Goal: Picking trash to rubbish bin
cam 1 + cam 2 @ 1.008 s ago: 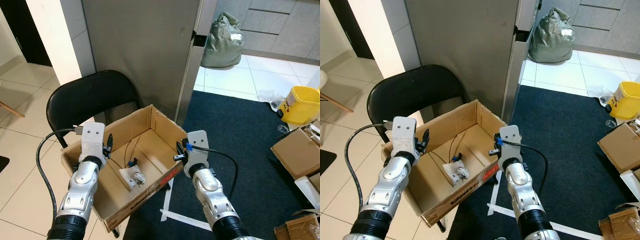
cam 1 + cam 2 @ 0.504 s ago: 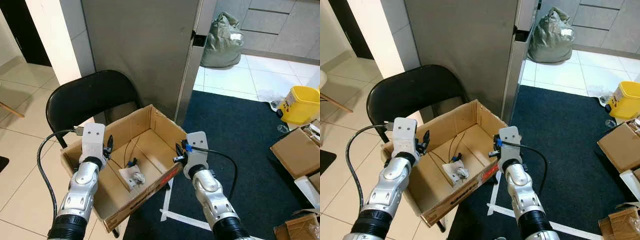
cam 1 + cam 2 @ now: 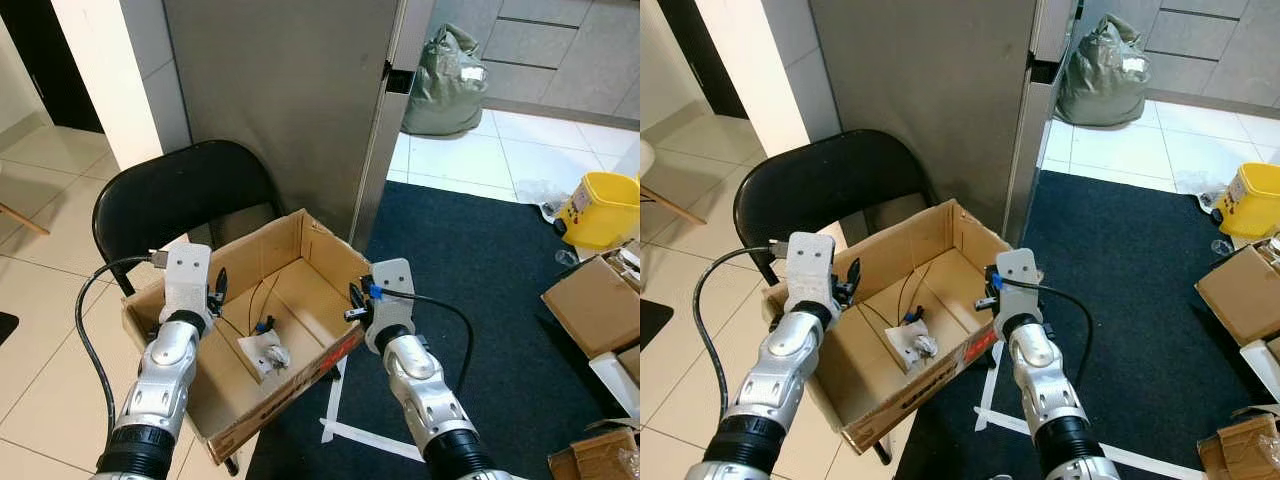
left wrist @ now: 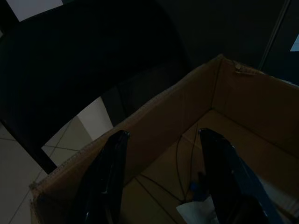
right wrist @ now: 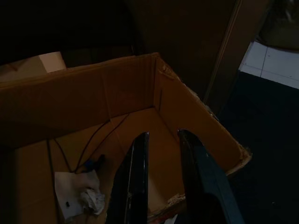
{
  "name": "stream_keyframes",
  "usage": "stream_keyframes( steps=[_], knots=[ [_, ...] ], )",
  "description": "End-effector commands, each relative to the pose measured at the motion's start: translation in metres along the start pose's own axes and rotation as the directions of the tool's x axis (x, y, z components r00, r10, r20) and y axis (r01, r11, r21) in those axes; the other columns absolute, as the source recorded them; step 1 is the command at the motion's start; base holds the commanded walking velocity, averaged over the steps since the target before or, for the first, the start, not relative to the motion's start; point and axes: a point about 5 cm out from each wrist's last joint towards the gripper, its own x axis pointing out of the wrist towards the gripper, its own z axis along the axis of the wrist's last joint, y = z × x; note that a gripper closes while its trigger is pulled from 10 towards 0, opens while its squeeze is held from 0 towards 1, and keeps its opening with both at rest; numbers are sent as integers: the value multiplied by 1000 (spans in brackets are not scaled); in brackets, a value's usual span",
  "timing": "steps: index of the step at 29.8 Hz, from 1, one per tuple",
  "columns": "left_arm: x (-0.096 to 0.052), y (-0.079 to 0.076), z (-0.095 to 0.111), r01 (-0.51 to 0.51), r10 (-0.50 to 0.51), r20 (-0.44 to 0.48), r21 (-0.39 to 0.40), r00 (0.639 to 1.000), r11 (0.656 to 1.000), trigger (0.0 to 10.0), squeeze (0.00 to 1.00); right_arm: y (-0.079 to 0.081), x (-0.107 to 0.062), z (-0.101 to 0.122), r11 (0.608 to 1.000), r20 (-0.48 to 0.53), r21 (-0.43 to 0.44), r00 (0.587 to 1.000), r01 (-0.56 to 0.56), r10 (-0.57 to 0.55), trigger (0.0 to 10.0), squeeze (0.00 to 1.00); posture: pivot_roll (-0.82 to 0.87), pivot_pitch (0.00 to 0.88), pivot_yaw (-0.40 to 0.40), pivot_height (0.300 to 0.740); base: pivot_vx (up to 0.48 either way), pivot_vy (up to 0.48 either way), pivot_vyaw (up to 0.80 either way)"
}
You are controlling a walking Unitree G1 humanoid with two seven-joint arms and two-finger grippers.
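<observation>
An open cardboard box (image 3: 275, 245) rests on the seat of a black folding chair (image 3: 170, 190). On its floor lie a crumpled white paper (image 3: 268, 355), a thin black cable (image 3: 255, 295) and a small blue piece (image 3: 264, 326). My left gripper (image 3: 216, 287) hovers over the box's left wall, open, with nothing between its fingers (image 4: 110, 177). My right gripper (image 3: 353, 299) hangs over the box's right rim, its fingers (image 5: 135, 186) slightly apart and empty. The white paper (image 5: 77, 198) lies to the left of the right gripper.
A tall grey cabinet (image 3: 290, 90) stands right behind the chair. A dark rug (image 3: 480, 260) covers the floor to the right, with white tape (image 3: 350, 432) at its edge. Farther right are a yellow bucket (image 3: 600, 208), cardboard boxes (image 3: 595, 300) and a full grey bag (image 3: 448, 80).
My right gripper has edged slightly left over the box's rim. The left arm and the box's contents look the same.
</observation>
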Motion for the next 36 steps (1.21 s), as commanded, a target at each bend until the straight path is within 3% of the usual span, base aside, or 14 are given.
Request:
stream_keyframes(
  steps=[1, 19, 36],
  knots=[
    [-3, 2, -6, -7, 7, -25, -13, 1000, 1000, 10000, 0, 2, -2, -5, 1000, -24, 10, 1000, -6, 6, 10000, 0, -3, 99, -8, 740, 0, 0, 0],
    [-3, -1, -8, -10, 9, -29, -28, 1000, 1000, 10000, 0, -1, -3, -5, 1000, -29, -2, 1000, -8, 8, 10000, 0, -14, 101, -15, 740, -272, 0, 0],
    [-4, 0, -10, -21, 20, -39, -26, 999, 999, 10000, 0, -2, -3, -5, 1000, -37, -11, 999, -18, 18, 10000, 0, -17, 99, -26, 740, 0, 0, 0]
  ],
)
